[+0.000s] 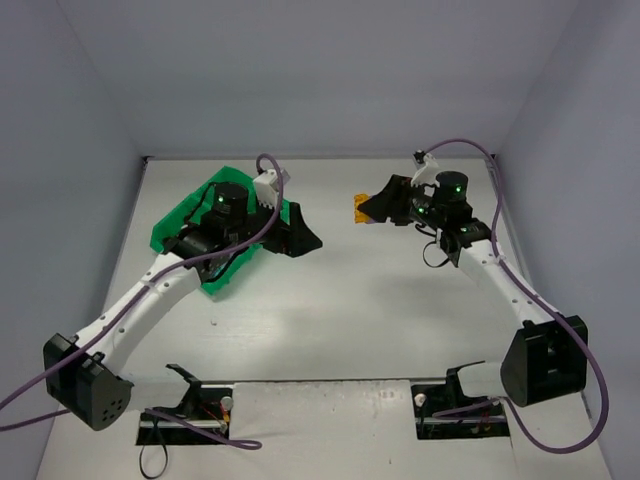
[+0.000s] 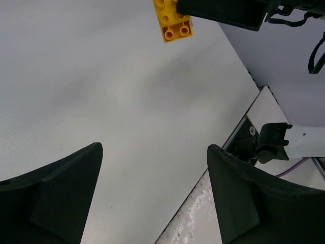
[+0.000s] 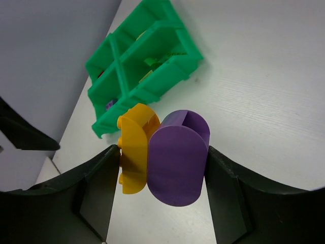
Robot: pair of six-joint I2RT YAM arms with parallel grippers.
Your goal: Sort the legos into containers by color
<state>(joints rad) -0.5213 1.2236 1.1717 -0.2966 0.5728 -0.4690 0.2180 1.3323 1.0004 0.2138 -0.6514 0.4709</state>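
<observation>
Right end effector pinches two legos side-by-side.

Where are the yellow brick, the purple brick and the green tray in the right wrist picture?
yellow brick [image 3: 135, 152]: right wrist view, on its curved side face.
purple brick [image 3: 177, 160]: right wrist view, on its rounded front face.
green tray [image 3: 175, 71]: right wrist view, on its near outer wall.

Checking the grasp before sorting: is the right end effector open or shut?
Shut: the right end effector pinches a yellow rounded plastic brick and a purple rounded plastic brick, side by side, between its fingers.
</observation>
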